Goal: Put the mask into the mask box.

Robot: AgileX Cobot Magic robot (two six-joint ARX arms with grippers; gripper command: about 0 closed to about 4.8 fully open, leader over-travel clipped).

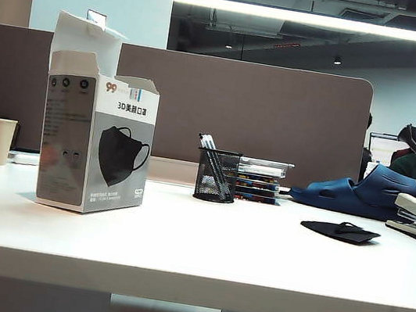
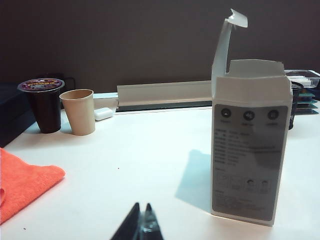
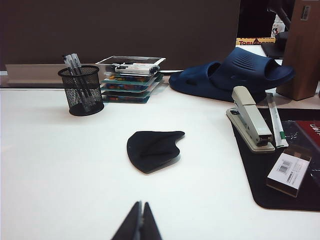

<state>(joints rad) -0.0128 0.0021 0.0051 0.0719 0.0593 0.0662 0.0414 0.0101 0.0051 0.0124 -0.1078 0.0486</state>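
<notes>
Black fabric, the mask (image 1: 340, 231) lay flat at the exterior view's right, well apart from the open-flapped mask box (image 1: 96, 138) at left; neither arm showed there. Left wrist view: the left gripper (image 2: 141, 223) sat closed and empty near the carton. Right wrist view: the right gripper (image 3: 140, 220), also closed and empty, faced the mask at centre. Soft, light and floppy, it probably wants a pinch at its raised fold.

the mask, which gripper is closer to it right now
Right. The right gripper, shut, points at the mask lying flat on the table just ahead of it. The left gripper, also shut, faces the mask box instead; the mask is not in its view.
</notes>
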